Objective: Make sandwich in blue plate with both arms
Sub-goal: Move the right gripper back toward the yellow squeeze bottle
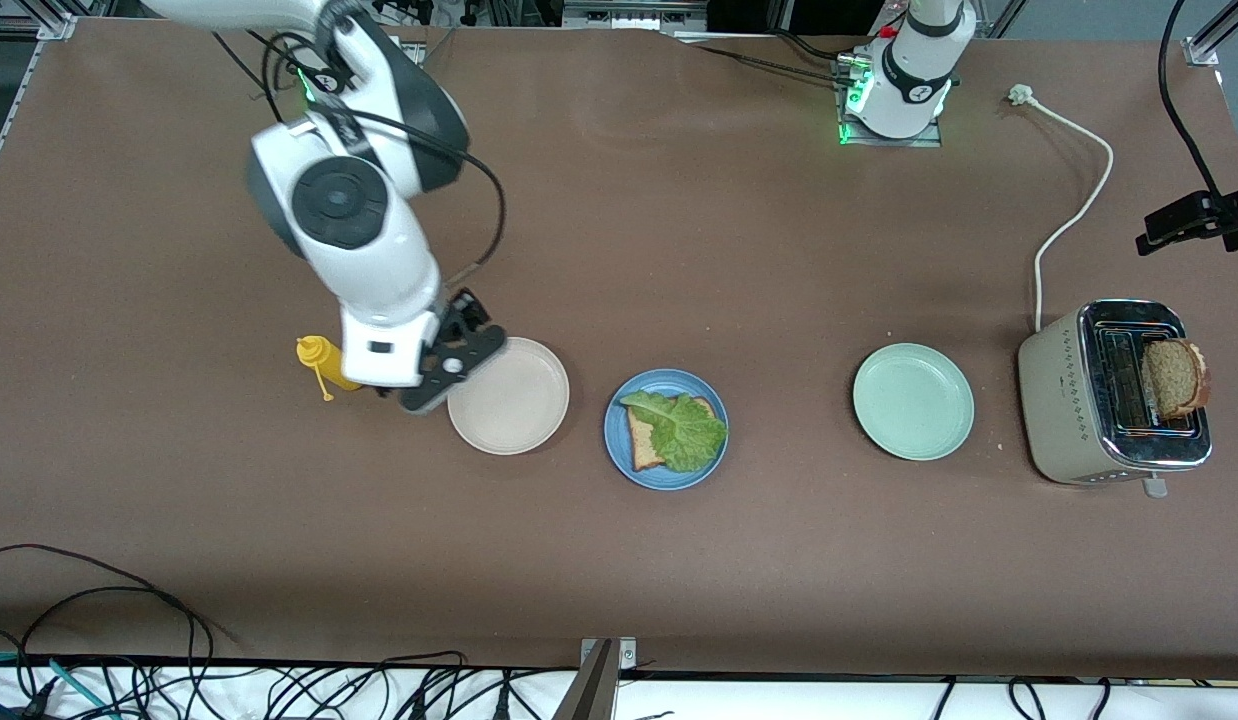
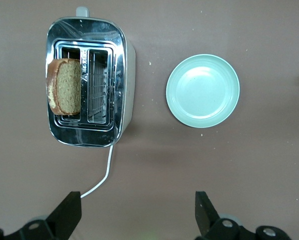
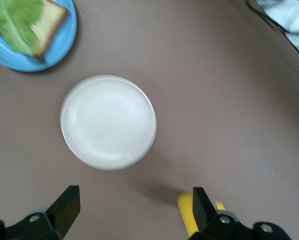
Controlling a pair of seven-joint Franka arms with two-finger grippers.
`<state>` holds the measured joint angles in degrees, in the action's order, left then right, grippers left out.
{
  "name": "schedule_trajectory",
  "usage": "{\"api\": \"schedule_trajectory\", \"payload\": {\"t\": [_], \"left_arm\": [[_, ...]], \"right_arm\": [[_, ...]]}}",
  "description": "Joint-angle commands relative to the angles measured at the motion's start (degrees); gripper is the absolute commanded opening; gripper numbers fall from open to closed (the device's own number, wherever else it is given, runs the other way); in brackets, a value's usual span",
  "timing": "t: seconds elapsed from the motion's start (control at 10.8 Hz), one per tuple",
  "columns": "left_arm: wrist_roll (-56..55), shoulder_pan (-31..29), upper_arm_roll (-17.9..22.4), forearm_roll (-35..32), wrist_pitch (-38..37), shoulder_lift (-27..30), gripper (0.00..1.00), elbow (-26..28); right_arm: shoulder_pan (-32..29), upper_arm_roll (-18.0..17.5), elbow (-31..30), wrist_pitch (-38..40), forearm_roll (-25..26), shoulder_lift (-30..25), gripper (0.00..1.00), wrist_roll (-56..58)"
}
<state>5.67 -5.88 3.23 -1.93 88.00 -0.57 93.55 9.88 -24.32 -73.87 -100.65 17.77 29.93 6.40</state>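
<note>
The blue plate [image 1: 666,475] lies mid-table and holds one slice of brown bread [image 1: 643,450] with a ruffled lettuce leaf [image 1: 681,428] on top. In the right wrist view the blue plate [image 3: 64,42], bread [image 3: 50,19] and lettuce [image 3: 14,17] show at the edge. My right gripper [image 1: 451,372] [image 3: 134,206] hangs open and holds nothing, over the table between a yellow bottle and a beige plate. A second bread slice [image 1: 1173,378] [image 2: 65,86] stands in the toaster. My left gripper [image 2: 138,207] is open and holds nothing, over bare table by the toaster's cord; the front view shows it at the right edge.
A beige plate [image 1: 509,396] [image 3: 108,121] lies beside the blue plate toward the right arm's end, with a yellow squeeze bottle [image 1: 321,355] [image 3: 185,214] past it. A mint-green plate [image 1: 913,401] [image 2: 203,90] and a toaster [image 1: 1069,400] [image 2: 87,30] with its white cord [image 1: 1074,210] lie toward the left arm's end.
</note>
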Motion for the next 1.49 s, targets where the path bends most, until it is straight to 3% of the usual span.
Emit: {"api": "schedule_trajectory", "payload": {"t": [0.0,0.28,0.37,0.65,0.84,1.02,1.3,1.39], "left_arm": [[-0.2,-0.2,-0.6,0.2,-1.6,-0.3,1.00,-1.3],[-0.2,-0.2,-0.6,0.3,-1.7,-0.3,1.00,-1.3],[-0.2,-0.2,-0.6,0.3,-1.7,-0.3,1.00,-1.3],[-0.2,-0.2,-0.7,0.3,-1.7,-0.3,1.00,-1.3],[-0.2,0.0,-0.7,0.3,-1.7,-0.3,1.00,-1.3],[-0.3,0.1,-0.8,0.3,-1.8,-0.3,1.00,-1.3],[-0.2,0.3,-0.9,0.3,-2.2,-0.3,1.00,-1.4],[-0.3,0.4,-1.1,0.3,-2.7,-0.3,1.00,-1.4]], "right_arm": [[-7.0,-0.2,-7.1,5.9,-1.3,-7.6,1.00,0.5],[-13.9,0.5,-16.2,4.3,-1.8,-13.6,1.00,0.4],[-15.1,0.9,-21.3,0.2,-3.4,-17.4,1.00,0.5],[-15.5,6.5,-40.8,-19.6,-8.4,-26.9,1.00,7.0],[-15.5,10.8,-45.9,-26.7,-16.0,-27.6,1.00,17.6],[-15.5,13.8,-47.4,-28.4,-23.9,-27.4,1.00,30.0],[-15.5,19.6,-47.7,-28.8,-42.3,-24.6,1.00,58.6],[-15.6,21.1,-47.8,-28.5,-46.4,-23.7,1.00,65.9]]}}
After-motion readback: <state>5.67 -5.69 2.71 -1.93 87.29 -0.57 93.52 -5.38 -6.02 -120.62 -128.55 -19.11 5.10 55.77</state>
